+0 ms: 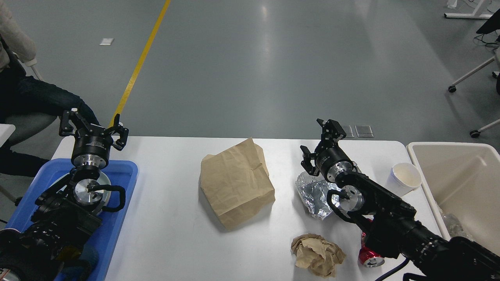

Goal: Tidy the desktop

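Observation:
The white desktop [168, 218] carries a brown paper bag [234, 181] at its middle, crumpled silver foil [314, 193], a crumpled brown paper ball [317, 254], a red can [369, 257] partly hidden under my right arm, and a white paper cup [405, 177]. My left gripper [93, 127] is open and empty above the far edge of the blue tray [113, 230]. My right gripper [319, 141] is open and empty, just beyond the foil.
A beige bin [461, 175] with some rubbish in it stands at the table's right end. The blue tray holds a plate-like dish, mostly hidden by my left arm. A seated person [23, 97] is at the far left.

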